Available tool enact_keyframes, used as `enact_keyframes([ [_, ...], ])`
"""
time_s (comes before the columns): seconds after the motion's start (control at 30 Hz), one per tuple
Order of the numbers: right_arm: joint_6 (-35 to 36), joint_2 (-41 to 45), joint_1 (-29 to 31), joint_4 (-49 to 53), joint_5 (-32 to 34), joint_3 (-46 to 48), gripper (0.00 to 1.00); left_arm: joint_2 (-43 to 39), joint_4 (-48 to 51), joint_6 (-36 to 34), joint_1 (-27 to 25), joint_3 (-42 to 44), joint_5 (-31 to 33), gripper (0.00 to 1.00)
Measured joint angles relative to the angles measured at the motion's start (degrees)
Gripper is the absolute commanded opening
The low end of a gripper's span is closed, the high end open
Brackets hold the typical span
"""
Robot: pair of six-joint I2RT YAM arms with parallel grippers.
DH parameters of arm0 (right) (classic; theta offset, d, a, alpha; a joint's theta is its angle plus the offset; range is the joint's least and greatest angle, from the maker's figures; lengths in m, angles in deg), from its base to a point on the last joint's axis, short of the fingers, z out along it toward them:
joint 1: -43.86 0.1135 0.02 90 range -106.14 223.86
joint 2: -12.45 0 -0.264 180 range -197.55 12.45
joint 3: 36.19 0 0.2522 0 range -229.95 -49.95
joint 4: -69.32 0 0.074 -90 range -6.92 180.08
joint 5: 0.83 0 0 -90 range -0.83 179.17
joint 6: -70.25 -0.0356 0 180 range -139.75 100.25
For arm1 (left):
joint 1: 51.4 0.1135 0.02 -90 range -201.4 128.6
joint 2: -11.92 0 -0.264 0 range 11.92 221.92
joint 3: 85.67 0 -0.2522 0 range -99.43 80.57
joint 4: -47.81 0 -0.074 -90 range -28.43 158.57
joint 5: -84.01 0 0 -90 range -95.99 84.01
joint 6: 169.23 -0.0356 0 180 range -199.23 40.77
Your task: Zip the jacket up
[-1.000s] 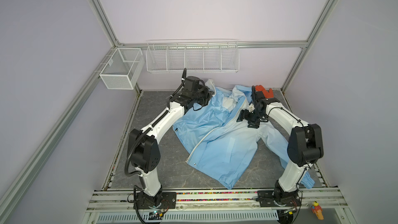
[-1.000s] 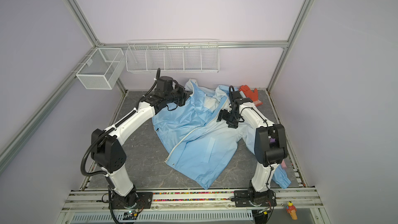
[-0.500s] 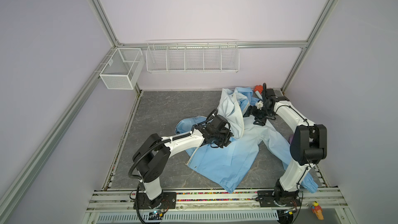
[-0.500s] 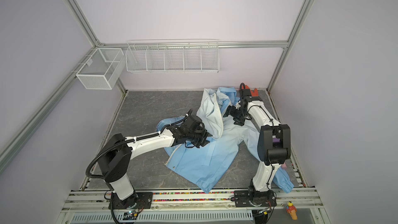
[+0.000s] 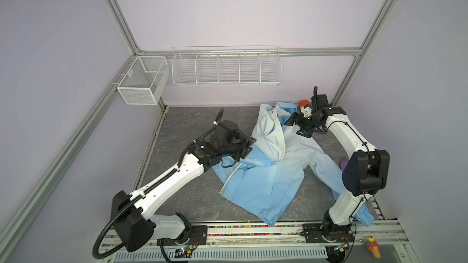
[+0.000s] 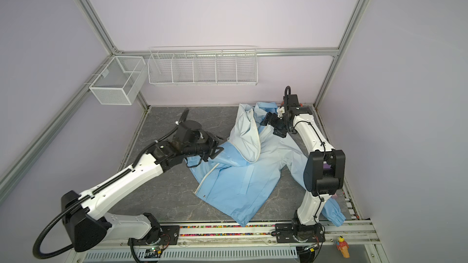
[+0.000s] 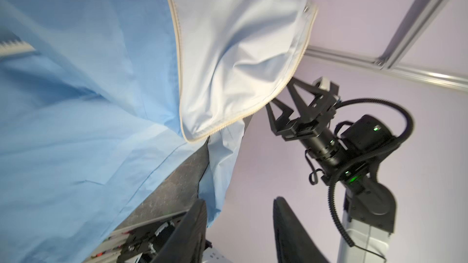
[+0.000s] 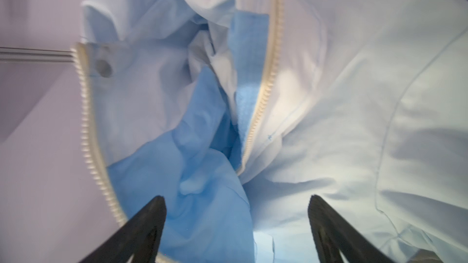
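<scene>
The jacket (image 5: 266, 185) lies between both parted jaws, gripped by neither.

The small orange-red glove (image 5: 302, 102) is largely hidden behind the right pincer (image 5: 296, 126); a sleeve of the thin light-blue jacket (image 5: 263, 180) is partly covered by the right arm (image 5: 347, 135).
</scene>
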Motion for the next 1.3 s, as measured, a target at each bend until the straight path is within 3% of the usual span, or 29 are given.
enact_keyframes([
  [0.1, -1.01, -0.33, 0.85, -2.23, -2.67, -2.27, 0.93, -1.60, 5.38, -8.61, 8.39, 0.57, 0.22, 0.47],
  [0.27, -1.05, -6.43, 3.32, -2.43, -5.42, -13.64, 0.92, 0.50, 10.40, -23.19, 20.06, 4.33, -0.48, 0.49],
  [0.5, -0.17, -16.04, 4.81, 1.75, -5.77, -22.51, 0.87, 5.16, 11.69, -38.42, 32.20, 5.81, -1.11, 0.50],
  [0.63, 0.22, -18.51, 4.79, 4.61, -5.60, -24.33, 0.71, 8.96, 7.08, -43.74, 34.53, 5.68, -3.06, 0.50],
  [0.8, 0.42, -19.76, 4.79, 6.23, -5.75, -27.04, 0.52, 18.36, 0.55, -47.50, 35.15, 4.04, -10.34, 0.46],
  [1.03, 0.39, -19.78, 4.79, 7.41, -5.84, -28.17, 0.41, 24.04, -3.04, -50.51, 35.85, 2.82, -15.85, 0.47],
  [1.3, 1.05, -19.78, 4.79, 8.98, -5.81, -28.22, 0.27, 30.58, -5.18, -55.93, 36.37, -5.75, -21.38, 0.52],
])
